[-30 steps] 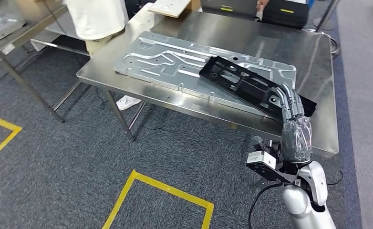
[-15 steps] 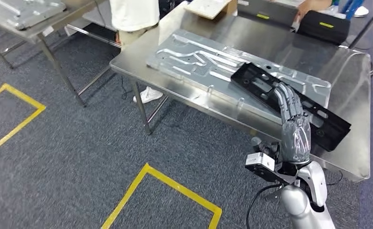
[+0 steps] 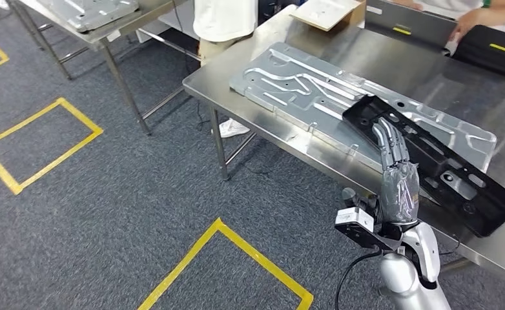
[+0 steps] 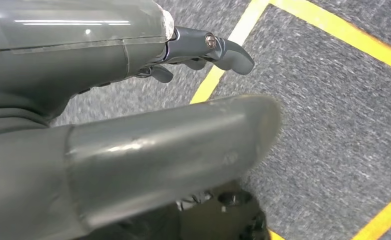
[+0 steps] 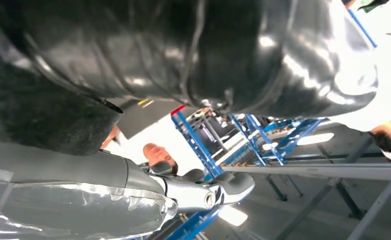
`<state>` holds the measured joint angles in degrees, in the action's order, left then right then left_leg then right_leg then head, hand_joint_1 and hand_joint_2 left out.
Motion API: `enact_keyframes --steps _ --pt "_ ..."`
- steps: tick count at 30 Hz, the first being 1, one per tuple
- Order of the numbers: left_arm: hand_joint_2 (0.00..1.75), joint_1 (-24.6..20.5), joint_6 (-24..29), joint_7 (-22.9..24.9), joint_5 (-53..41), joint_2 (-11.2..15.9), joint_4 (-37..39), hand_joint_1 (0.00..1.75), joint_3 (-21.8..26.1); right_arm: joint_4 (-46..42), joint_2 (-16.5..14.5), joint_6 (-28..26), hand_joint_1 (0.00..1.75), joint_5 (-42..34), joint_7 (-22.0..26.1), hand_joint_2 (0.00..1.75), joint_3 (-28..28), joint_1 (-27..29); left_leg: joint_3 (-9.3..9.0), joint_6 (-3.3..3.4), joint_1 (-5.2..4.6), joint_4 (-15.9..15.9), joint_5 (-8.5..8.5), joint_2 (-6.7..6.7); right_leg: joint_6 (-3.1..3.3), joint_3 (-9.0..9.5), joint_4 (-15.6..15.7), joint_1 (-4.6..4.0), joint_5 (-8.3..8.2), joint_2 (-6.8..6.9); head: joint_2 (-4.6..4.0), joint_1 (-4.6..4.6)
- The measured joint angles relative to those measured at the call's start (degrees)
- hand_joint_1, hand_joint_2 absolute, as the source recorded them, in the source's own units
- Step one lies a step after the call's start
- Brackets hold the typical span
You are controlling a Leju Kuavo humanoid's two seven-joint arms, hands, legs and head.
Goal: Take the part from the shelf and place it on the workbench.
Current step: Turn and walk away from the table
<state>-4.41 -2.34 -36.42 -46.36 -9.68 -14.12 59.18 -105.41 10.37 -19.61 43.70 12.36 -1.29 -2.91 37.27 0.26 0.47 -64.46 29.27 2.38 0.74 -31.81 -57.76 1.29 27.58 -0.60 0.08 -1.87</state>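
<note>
The black plastic part [image 3: 431, 165], a long frame with cut-outs, is seen lying slantwise on the steel counter [image 3: 431, 81], its far end resting on the grey stamped metal panel [image 3: 314, 90] and its near right end reaching close to the counter's near edge. The right robot hand [image 3: 397, 174] is raised at the near edge with its fingers extended straight and close together, held in the air in front of the part, empty and not touching it. The left robot hand [image 4: 133, 100] hangs over the grey carpet [image 4: 333, 125] with its yellow floor tape [image 4: 333, 35], fingers loosely curled on nothing.

The placing is judged finished. The part is borne by the counter and panel, free of the fingers, and the hand should be kept clear of it as the robot turns away, so that the near end is not dragged over the edge. A person [image 3: 227, 16] stands at the far left of the counter.
</note>
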Motion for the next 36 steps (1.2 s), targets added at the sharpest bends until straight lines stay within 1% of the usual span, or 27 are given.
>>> enact_keyframes --steps 2,3,4,5,6,8,10,12,14,16,18,19,20,21,22,24,25,26,27,28,29,30,31,33,34,35,36 --pt "0.00 0.12 0.46 -0.18 0.26 -0.10 0.00 0.00 0.22 0.43 -0.15 -0.15 0.00 -0.28 0.07 0.00 0.00 0.51 3.63 -0.33 0.13 -7.49 3.25 -1.60 0.27 -0.03 -0.05 -0.21 0.11 1.63 0.01 -0.02" --pt "0.00 0.26 0.69 -0.33 0.35 -0.14 0.00 0.00 0.37 0.71 -0.25 -0.22 0.00 -0.42 0.10 0.00 0.00 0.72 4.74 -0.43 0.19 -9.80 3.86 -1.87 0.30 -0.04 -0.08 -0.27 0.18 2.39 0.01 -0.02" --pt "0.00 0.43 0.94 -0.49 0.42 -0.17 0.00 0.00 0.51 0.97 -0.36 -0.36 0.00 -0.55 0.16 0.00 0.00 0.90 4.76 -0.46 0.20 -9.92 3.34 -2.04 0.28 -0.02 -0.12 -0.30 0.26 3.12 0.00 -0.03" --pt "0.00 0.59 1.21 -0.64 0.47 -0.19 -0.01 0.00 0.67 1.27 -0.50 -0.62 0.00 -0.65 0.26 0.00 0.00 1.06 3.59 -0.40 0.21 -7.76 1.89 -2.32 0.21 0.06 -0.16 -0.30 0.37 3.79 -0.01 -0.03" --pt "0.00 0.73 1.52 -0.75 0.48 -0.20 -0.04 0.00 0.83 1.54 -0.65 -0.98 0.00 -0.70 0.41 0.00 0.00 1.19 1.40 -0.23 0.18 -3.73 -0.11 -3.10 0.08 0.20 -0.23 -0.32 0.52 4.42 -0.01 -0.03" --pt "0.00 0.83 2.07 -0.91 0.46 -0.31 -0.11 0.00 1.10 2.03 -0.94 -1.75 0.00 -0.71 0.72 0.00 0.03 1.40 -2.65 0.34 -0.25 3.81 -2.52 -5.31 -0.38 0.49 -0.39 -0.58 0.91 5.55 -0.01 -0.02" --pt "0.00 0.92 2.38 -1.01 0.43 -0.49 -0.20 0.00 1.25 2.42 -1.20 -2.10 0.00 -0.69 0.84 0.00 0.08 1.51 -3.80 0.87 -0.64 6.22 -2.66 -5.99 -0.88 0.69 -0.39 -0.88 1.11 6.44 -0.01 -0.02" --pt "0.00 1.19 2.62 -1.04 0.40 -0.71 -0.28 0.00 1.41 2.78 -1.47 -2.24 0.00 -0.67 0.84 0.00 0.10 1.57 -3.74 1.41 -0.50 6.50 -2.98 -4.77 -1.43 0.96 -0.25 -0.87 1.23 7.10 -0.01 -0.03" --pt "0.00 1.42 2.94 -1.18 0.38 -0.99 -0.38 0.00 1.58 3.06 -1.68 -2.67 0.00 -0.78 0.85 0.00 0.23 1.90 -3.91 2.12 -0.23 7.02 -3.38 -3.60 -2.03 0.56 -1.83 -0.61 2.70 5.14 -0.01 -0.02" --pt "0.00 1.45 3.22 -1.57 0.34 -1.25 -0.52 0.00 1.67 3.32 -1.78 -3.40 0.00 -1.07 0.90 0.00 0.74 2.75 -3.95 2.62 -0.13 7.25 -3.60 -2.34 -2.36 -2.17 -7.93 -0.39 6.34 1.95 -0.01 0.01" --pt "0.00 1.46 3.35 -1.93 0.29 -1.45 -0.64 0.00 1.71 3.75 -1.93 -4.00 0.00 -1.34 0.95 0.00 1.40 3.68 -3.88 2.80 -0.27 7.17 -3.63 -0.84 -2.43 -5.78 -15.05 -0.38 9.05 0.90 -0.01 0.01" --pt "0.00 1.52 3.38 -2.03 0.26 -1.53 -0.69 0.00 1.72 3.99 -2.02 -4.15 0.00 -1.41 0.98 0.00 1.61 3.97 -3.88 2.80 -0.34 7.10 -3.62 -0.07 -2.40 -6.61 -16.35 -0.38 8.83 0.80 -0.01 0.01" --pt "0.00 1.58 3.38 -2.09 0.25 -1.61 -0.73 0.00 1.74 4.19 -2.10 -4.27 0.00 -1.44 1.05 0.00 1.78 4.17 -3.90 2.78 -0.38 6.99 -3.61 0.70 -2.29 -6.34 -15.32 -0.38 7.41 0.67 0.00 0.01" --pt "0.00 1.63 3.38 -2.17 0.24 -1.69 -0.77 0.00 1.75 4.37 -2.18 -4.39 0.00 -1.45 1.16 0.00 1.92 4.35 -3.93 2.74 -0.40 6.86 -3.58 1.48 -2.11 -5.02 -12.18 -0.38 5.17 0.31 0.00 0.02" --pt "0.00 1.69 3.36 -2.31 0.18 -1.82 -0.81 0.00 1.77 4.54 -2.27 -4.54 0.00 -1.44 1.27 0.00 2.15 4.55 -3.92 2.67 -0.35 6.73 -3.54 2.24 -1.82 -3.24 -8.11 -0.37 3.11 -0.79 0.00 0.02" --pt "0.00 1.67 3.22 -2.65 -0.08 -2.10 -0.90 0.00 1.81 4.96 -2.56 -4.91 0.00 -1.27 1.49 0.00 2.89 5.20 -3.66 2.27 -0.35 6.40 -3.50 3.68 -1.39 -0.61 -2.06 -0.41 0.79 -2.83 0.01 0.02" --pt "0.00 1.70 3.13 -2.81 -0.24 -2.20 -0.94 0.00 1.85 5.24 -2.73 -5.09 0.00 -1.17 1.62 0.44 3.29 5.58 -3.46 1.96 -0.26 6.35 -3.54 4.29 -1.26 -0.19 -1.00 -0.51 0.71 -3.36 0.01 0.02" --pt "0.00 1.77 3.05 -2.91 -0.36 -2.25 -0.96 0.00 1.94 5.56 -2.92 -5.23 0.00 -1.07 1.79 0.44 3.63 5.92 -3.29 1.56 -0.19 6.39 -3.64 4.88 -1.16 -0.14 -0.83 -0.64 0.68 -3.00 0.01 0.03" --pt "0.00 1.89 2.99 -2.97 -0.44 -2.24 -0.99 0.00 2.04 5.86 -3.14 -5.33 0.00 -1.03 1.96 0.87 3.84 6.19 -3.16 1.19 -0.14 6.48 -3.70 5.25 -0.93 -0.05 -0.63 -0.56 0.54 -2.36 0.00 0.04" --pt "0.00 2.02 2.94 -3.03 -0.48 -2.24 -1.02 0.00 2.14 6.15 -3.39 -5.39 0.00 -1.01 2.09 1.31 3.99 6.37 -3.02 0.86 -0.20 6.26 -3.51 4.62 -0.66 0.14 -0.30 -0.45 0.37 -1.78 0.01 0.03" --pt "0.00 2.05 2.85 -3.06 -0.59 -2.22 -1.05 0.00 2.23 6.40 -3.65 -5.45 0.00 -0.98 2.17 1.31 4.14 6.57 -2.56 0.54 -0.30 5.31 -2.82 3.33 -0.27 0.34 0.05 -0.30 0.22 -1.10 0.00 0.01" --pt "0.00 1.98 2.73 -3.10 -0.71 -2.21 -1.09 0.00 2.27 6.64 -3.92 -5.49 0.00 -0.92 2.20 1.75 4.31 6.85 -1.62 0.27 -0.38 3.28 -1.54 1.64 0.05 0.53 0.35 -0.18 0.12 -0.35 0.00 -0.01" --pt "0.00 1.87 2.59 -3.14 -0.87 -2.21 -1.10 0.00 2.28 6.97 -4.18 -5.53 0.00 -0.79 2.19 1.75 4.51 7.19 -0.15 0.01 -0.30 0.10 0.21 -0.13 0.28 0.65 0.44 -0.27 0.15 0.46 -0.01 -0.03" --pt "0.00 1.69 2.29 -3.15 -1.28 -2.23 -1.11 0.00 2.28 7.96 -4.75 -5.57 0.00 -0.26 2.15 1.75 4.88 7.96 3.31 -0.52 0.06 -7.06 3.27 -1.57 0.52 0.70 0.41 -0.43 0.32 2.17 -0.01 -0.04" --pt "0.00 1.70 2.21 -3.16 -1.45 -2.24 -1.11 0.00 2.28 8.57 -5.06 -5.58 0.00 0.06 2.13 1.75 4.99 8.28 4.19 -0.73 0.22 -8.92 3.58 -1.85 0.53 0.74 0.39 -0.45 0.41 2.97 -0.01 -0.04" --pt "0.00 1.74 2.15 -3.16 -1.63 -2.24 -1.11 0.00 2.28 9.15 -5.33 -5.59 0.00 0.41 2.14 1.75 5.08 8.55 3.96 -0.87 0.35 -8.59 2.82 -2.08 0.46 0.82 0.37 -0.45 0.52 3.73 -0.01 -0.05" --pt "0.00 1.77 2.12 -3.16 -1.75 -2.23 -1.13 0.00 2.28 9.71 -5.61 -5.59 0.00 0.71 2.16 1.75 5.13 8.76 2.53 -0.91 0.42 -5.97 1.17 -2.47 0.33 0.95 0.35 -0.44 0.65 4.44 -0.01 -0.05"
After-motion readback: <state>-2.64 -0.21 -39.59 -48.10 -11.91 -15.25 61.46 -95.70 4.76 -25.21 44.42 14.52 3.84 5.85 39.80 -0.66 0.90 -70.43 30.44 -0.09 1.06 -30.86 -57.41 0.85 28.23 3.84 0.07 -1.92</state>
